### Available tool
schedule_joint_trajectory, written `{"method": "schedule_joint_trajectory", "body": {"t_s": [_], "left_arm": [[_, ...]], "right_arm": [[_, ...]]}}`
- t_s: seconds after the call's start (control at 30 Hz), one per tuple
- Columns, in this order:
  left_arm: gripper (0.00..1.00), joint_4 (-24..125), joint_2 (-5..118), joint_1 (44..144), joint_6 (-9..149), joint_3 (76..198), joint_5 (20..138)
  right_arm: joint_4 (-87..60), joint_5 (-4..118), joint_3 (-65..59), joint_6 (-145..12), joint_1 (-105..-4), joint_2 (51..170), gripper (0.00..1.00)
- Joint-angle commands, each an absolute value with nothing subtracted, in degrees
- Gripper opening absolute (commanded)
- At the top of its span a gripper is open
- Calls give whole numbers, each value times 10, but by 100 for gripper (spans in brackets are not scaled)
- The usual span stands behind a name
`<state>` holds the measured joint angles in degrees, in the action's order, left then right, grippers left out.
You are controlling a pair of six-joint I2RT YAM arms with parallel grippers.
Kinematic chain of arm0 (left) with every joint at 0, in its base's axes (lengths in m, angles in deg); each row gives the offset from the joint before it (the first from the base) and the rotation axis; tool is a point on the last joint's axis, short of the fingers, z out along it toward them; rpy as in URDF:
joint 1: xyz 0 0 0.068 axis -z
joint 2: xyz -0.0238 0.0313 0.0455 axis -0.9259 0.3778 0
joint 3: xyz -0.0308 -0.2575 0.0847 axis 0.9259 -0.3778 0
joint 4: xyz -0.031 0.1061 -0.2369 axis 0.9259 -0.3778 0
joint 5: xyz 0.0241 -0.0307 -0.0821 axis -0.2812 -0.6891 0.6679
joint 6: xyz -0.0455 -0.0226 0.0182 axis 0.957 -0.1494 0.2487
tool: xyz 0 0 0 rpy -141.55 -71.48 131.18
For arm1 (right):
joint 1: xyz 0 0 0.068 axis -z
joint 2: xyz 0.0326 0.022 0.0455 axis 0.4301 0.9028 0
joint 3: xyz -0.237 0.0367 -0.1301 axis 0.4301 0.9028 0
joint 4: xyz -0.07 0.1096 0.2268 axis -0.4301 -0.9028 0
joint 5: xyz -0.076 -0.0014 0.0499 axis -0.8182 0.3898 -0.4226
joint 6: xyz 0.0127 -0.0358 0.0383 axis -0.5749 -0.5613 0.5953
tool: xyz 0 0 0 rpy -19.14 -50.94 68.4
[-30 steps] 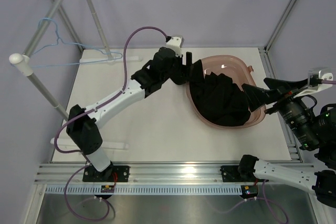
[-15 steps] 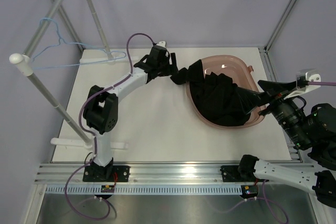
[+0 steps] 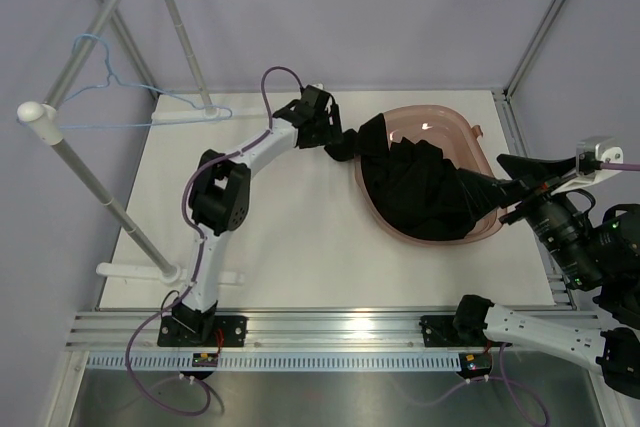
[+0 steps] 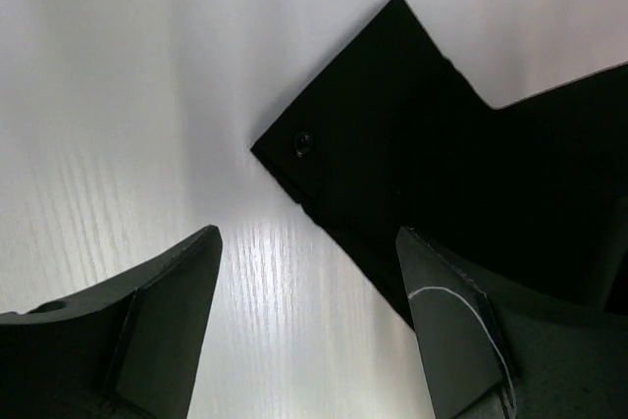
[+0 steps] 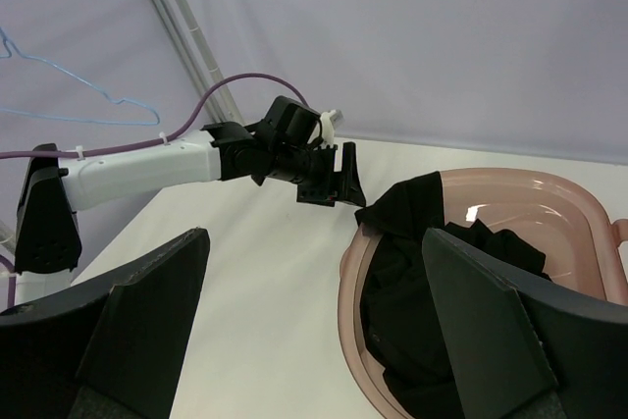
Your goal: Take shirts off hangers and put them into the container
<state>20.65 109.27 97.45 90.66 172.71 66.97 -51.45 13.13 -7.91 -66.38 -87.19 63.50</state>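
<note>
stretching across the worktop [image 3: 300, 237], the left pincer [image 3: 338, 142] stands apart beside the black shirt [image 3: 420, 192], right pincer [image 3: 503, 187] gaping by the tub [image 3: 440, 117].

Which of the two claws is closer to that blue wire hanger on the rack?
Left. The left gripper is at the pink tub's left rim, right of the hanger; the right gripper is at the tub's right side, much farther off.
</note>
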Motion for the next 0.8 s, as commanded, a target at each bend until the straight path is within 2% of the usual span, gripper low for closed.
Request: {"method": "schedule_joint_trajectory", "body": {"t_s": [0.0, 0.3, 0.47, 0.77], "left_arm": [[76, 182, 1124, 971, 908, 1802, 649], [76, 27, 1219, 975, 898, 1967, 621], [79, -19, 1252, 978, 887, 1994, 608], [77, -97, 1303, 981, 857, 2028, 605]], "right_arm": [[-490, 146, -75, -676, -871, 633, 99], [-481, 164, -69, -682, -871, 632, 99], [-469, 169, -60, -683, -871, 627, 100], [-446, 180, -34, -677, -871, 614, 99]]}}
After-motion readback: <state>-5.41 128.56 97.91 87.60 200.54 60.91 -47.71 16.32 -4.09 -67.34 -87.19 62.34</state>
